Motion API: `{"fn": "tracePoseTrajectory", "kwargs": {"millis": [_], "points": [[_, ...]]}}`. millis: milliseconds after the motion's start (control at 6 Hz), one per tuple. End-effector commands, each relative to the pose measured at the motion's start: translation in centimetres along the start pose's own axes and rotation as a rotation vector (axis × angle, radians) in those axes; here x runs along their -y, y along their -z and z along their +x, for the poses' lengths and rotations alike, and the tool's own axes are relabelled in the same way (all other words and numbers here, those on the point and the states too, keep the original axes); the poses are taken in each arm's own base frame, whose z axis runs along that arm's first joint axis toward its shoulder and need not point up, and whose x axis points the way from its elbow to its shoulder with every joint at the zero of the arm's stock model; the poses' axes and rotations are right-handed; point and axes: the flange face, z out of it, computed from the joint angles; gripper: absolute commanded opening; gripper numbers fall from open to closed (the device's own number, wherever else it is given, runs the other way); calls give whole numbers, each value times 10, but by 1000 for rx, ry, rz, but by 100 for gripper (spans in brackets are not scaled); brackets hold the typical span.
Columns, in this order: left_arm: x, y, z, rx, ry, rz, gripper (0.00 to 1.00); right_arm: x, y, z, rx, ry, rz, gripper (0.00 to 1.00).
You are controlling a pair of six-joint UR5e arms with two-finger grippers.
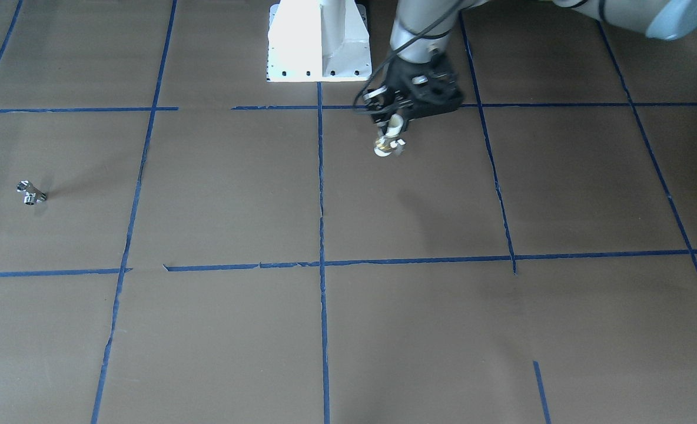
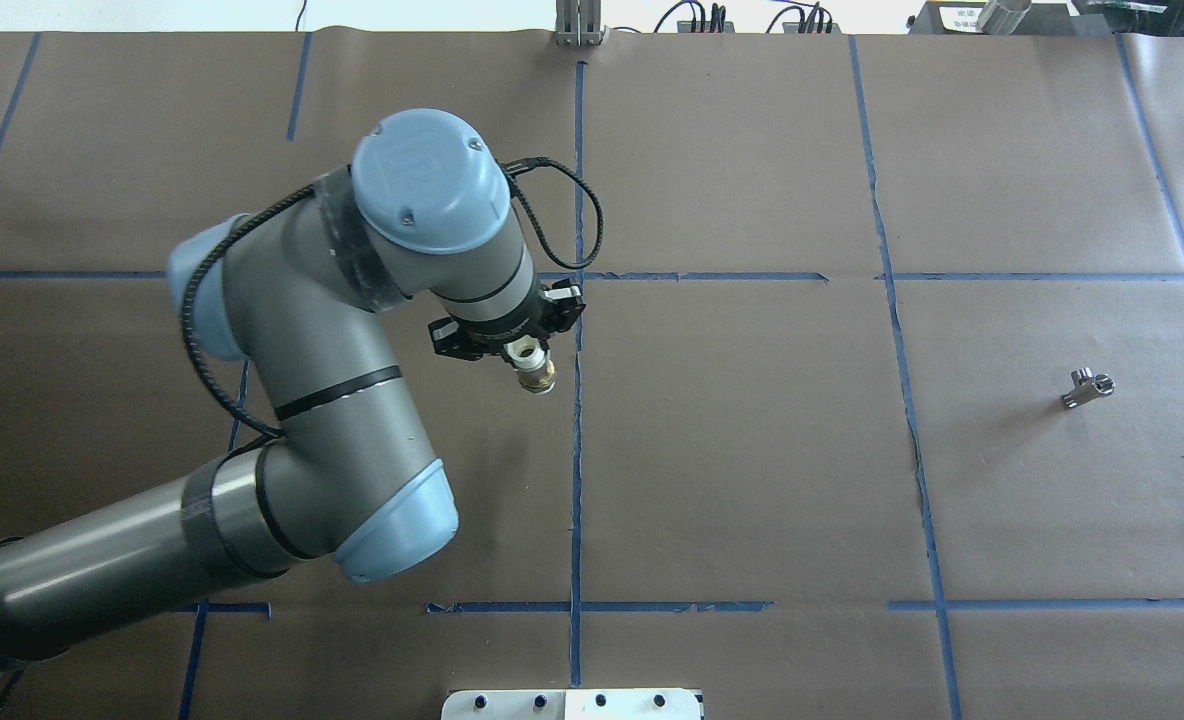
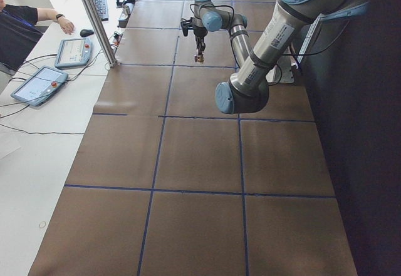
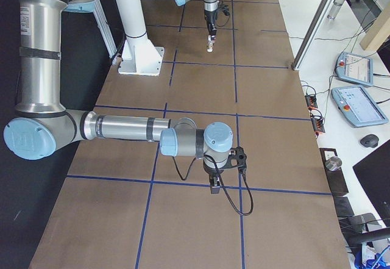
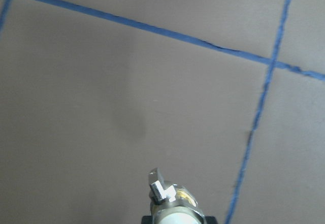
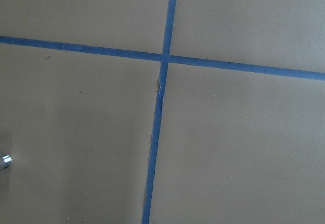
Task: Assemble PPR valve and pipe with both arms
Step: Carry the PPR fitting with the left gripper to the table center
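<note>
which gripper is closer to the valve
Left: the left gripper holds the valve. The right gripper hangs far off, toward the right end of the table.

The worktop is showing matte brown, with blue tape lines crossing it in a grid. The PPR valve is showing white ends and a brass band — the pipe is gleaming all silver. The left arm is showing silver-grey with pale blue caps, the left gripper black, the pedestal white.
</note>
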Motion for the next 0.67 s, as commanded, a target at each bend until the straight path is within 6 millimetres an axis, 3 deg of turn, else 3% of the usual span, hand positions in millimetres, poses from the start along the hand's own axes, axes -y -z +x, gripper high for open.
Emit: {"fn": "tracePoseTrajectory", "kwargs": {"millis": [0,333,500], "points": [[-9,-53,21,28,-1,-10,0,0,0,-1,2,1,0,100],[-17,-59,21,35,-13,-20,0,0,0,-1,5,1,1,100],[-17,-59,20,37,-14,-20,19,0,0,-1,5,1,1,100]]}}
